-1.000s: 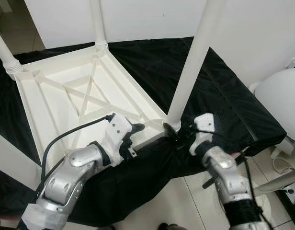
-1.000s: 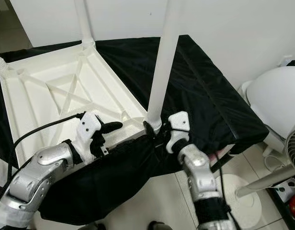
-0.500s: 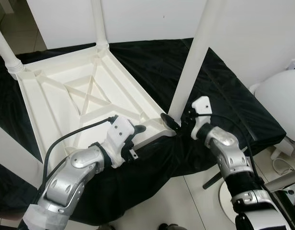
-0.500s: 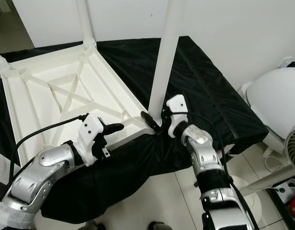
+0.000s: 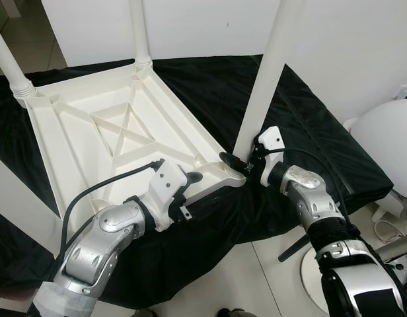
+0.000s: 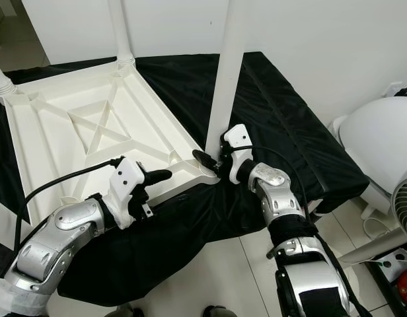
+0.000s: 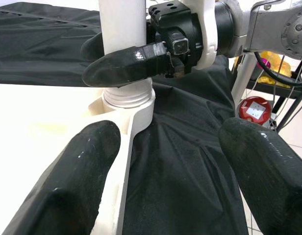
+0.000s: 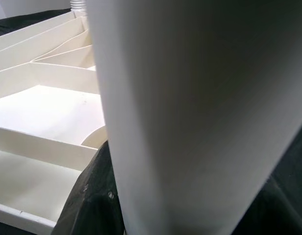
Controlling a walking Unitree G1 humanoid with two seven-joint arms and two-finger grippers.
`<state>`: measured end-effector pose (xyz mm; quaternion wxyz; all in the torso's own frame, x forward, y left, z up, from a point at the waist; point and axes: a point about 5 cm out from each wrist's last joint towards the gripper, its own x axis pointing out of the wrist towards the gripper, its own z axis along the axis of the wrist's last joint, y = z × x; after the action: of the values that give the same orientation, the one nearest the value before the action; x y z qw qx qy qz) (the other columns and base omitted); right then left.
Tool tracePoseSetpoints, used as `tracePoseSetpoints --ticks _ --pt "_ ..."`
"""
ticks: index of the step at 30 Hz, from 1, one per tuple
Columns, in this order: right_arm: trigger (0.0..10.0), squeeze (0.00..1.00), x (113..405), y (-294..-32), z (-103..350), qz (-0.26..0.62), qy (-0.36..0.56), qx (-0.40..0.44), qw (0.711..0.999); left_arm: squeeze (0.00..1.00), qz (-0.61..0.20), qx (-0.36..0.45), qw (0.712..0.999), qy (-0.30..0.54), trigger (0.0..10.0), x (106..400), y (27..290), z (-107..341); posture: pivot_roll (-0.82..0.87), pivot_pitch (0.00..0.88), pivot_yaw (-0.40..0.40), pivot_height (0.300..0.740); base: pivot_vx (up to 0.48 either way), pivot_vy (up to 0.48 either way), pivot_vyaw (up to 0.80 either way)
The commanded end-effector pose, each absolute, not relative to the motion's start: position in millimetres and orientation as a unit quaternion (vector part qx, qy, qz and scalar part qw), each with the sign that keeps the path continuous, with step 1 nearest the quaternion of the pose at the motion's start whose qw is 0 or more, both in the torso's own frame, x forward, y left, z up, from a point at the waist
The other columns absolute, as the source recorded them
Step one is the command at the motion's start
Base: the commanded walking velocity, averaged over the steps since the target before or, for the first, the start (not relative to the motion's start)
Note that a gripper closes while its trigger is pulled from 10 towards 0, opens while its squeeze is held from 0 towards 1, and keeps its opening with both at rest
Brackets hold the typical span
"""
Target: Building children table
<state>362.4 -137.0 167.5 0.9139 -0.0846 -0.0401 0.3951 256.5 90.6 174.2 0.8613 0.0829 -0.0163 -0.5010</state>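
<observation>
A white plastic children's table top point(image 5: 117, 142) is seen lying upside down on a black cloth point(image 5: 309, 125), with legs standing in its corners. At about 4 o'clock of the top, the near-right leg point(image 5: 266, 79) is clasped low down by the right claw point(image 6: 215, 160), its fingers closed around it just above the socket point(image 7: 129, 100). The left claw point(image 7: 170, 161) is held wide open and empty at the top's near edge, at 6 o'clock. The step in hand is judged to be seating this leg; a firm downward push or twist is called for next.
</observation>
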Motion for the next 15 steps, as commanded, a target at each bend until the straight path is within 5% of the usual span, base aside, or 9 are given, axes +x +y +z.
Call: tracePoseSetpoints --ticks 1,4,5,15 --pt "0.0 0.00 363.4 -140.3 160.5 0.398 -0.019 -0.086 0.913 0.00 -0.495 0.086 0.864 -0.024 10.0 254.8 89.2 175.4 0.08 0.098 -0.039 0.740 0.000 0.000 0.00" --pt "0.0 0.00 364.2 -141.8 158.4 0.397 -0.011 -0.079 0.914 0.00 -0.495 0.086 0.864 -0.024 10.0 254.8 89.2 175.4 0.08 0.097 -0.039 0.740 0.000 0.000 0.00" --pt "9.5 0.00 364.1 -142.4 157.4 0.394 -0.007 -0.079 0.916 0.00 -0.494 0.085 0.865 -0.024 10.0 254.9 88.8 175.2 0.08 0.097 -0.045 0.740 0.000 0.000 0.00" --pt "10.0 0.00 361.7 -135.3 159.9 0.345 -0.018 -0.088 0.934 0.00 -0.495 0.082 0.865 -0.024 10.0 251.3 86.8 173.0 0.07 0.104 -0.063 0.740 0.000 0.000 0.00"
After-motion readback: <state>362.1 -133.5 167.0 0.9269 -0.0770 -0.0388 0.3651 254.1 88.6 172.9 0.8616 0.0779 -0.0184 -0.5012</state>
